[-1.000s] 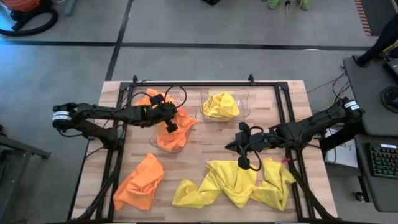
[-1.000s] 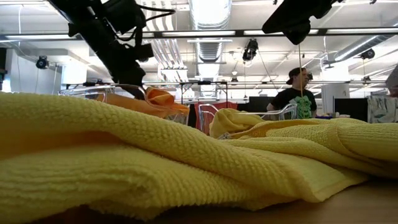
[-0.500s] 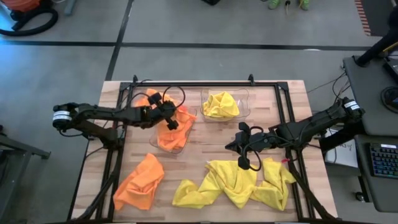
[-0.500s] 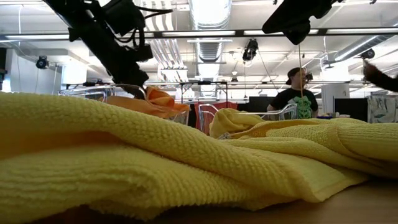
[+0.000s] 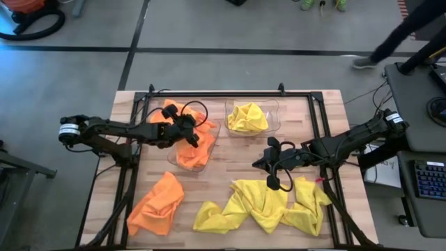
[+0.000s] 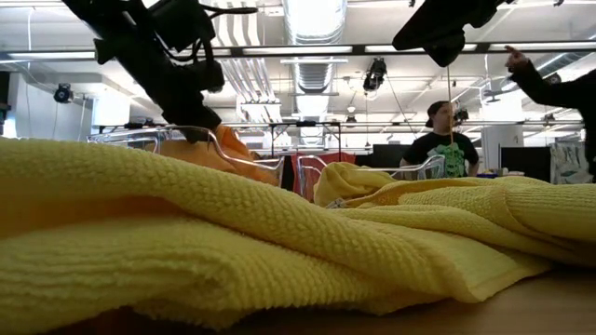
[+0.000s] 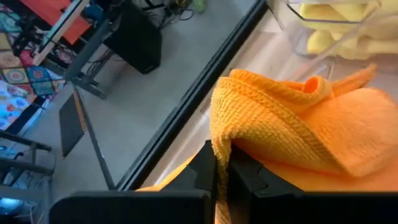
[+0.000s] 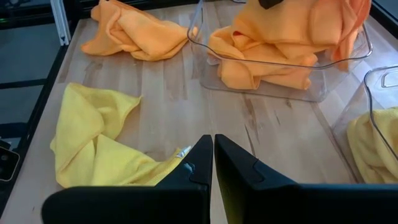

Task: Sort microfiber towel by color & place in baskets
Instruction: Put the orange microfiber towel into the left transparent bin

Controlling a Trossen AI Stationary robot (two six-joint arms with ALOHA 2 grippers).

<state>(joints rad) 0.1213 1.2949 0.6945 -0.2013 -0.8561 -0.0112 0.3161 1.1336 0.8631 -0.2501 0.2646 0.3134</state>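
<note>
High view: left claw [image 5: 187, 132] clamping orange towel [image 5: 189, 137], shifted back over basket [image 5: 202, 162], right claw [image 5: 267, 162] shut, unmoved.

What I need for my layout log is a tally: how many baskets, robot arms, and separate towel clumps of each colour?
Clear baskets: 2
Robot arms: 2
Orange towel clumps: 2, one in a basket, one on the table
Yellow towel clumps: 2, one in a basket, one on the table
Total: 8

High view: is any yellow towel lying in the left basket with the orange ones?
No, the left basket holds only orange towels.
</note>
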